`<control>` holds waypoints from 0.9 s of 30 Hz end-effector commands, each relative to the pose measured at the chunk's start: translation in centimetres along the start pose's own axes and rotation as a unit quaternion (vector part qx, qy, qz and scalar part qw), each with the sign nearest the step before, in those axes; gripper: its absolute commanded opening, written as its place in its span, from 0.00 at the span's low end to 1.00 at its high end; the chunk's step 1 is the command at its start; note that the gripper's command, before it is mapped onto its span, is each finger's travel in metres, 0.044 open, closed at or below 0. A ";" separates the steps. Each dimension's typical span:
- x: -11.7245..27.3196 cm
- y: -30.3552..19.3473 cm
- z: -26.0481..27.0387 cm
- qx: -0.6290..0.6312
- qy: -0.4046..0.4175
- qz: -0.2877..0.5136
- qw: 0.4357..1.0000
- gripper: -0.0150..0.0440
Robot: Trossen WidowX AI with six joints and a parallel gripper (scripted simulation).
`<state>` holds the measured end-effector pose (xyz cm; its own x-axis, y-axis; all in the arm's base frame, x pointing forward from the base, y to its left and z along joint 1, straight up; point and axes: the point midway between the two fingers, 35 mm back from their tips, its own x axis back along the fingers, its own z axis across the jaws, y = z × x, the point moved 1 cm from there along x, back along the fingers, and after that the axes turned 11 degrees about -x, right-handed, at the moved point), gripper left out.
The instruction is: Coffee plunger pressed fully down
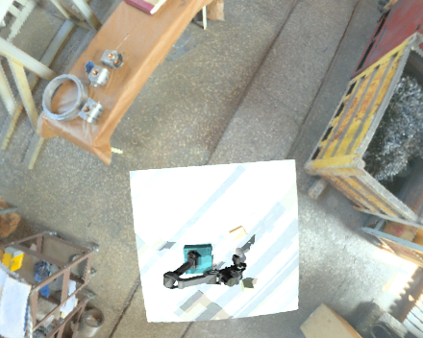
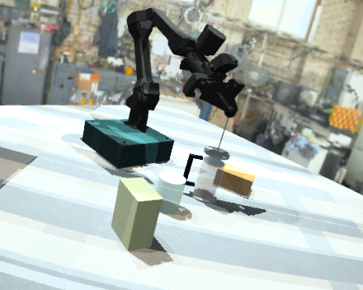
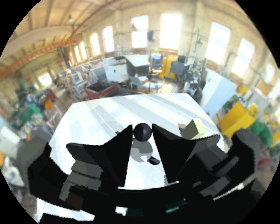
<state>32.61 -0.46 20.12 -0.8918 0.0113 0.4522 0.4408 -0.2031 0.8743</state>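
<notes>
The coffee press stands upright on the white table, its clear body under a grey lid, with a black handle on one side. A thin plunger rod rises long and bare from the lid to a dark round knob. My gripper is shut on the knob, with one finger on each side of it, high above the lid. In the exterior view the fingers mostly hide the knob. In the top view the arm covers part of the press.
A pale cylindrical cup stands close beside the press on the handle side. A pale green block stands beyond the cup. An orange block lies close behind the press. The arm's teal base is nearby.
</notes>
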 end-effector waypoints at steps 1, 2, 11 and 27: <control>-0.8 -1.6 -0.3 0.003 -0.003 0.016 1.000 0.45; -0.9 -1.8 -0.3 0.003 -0.003 0.016 1.000 0.45; -1.8 -2.9 -0.6 0.003 -0.003 0.016 1.000 0.45; -3.4 -5.0 -1.0 0.003 -0.003 0.016 1.000 0.45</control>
<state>33.99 -0.48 17.57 -0.9165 0.0117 0.3999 0.3895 -0.2023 0.8985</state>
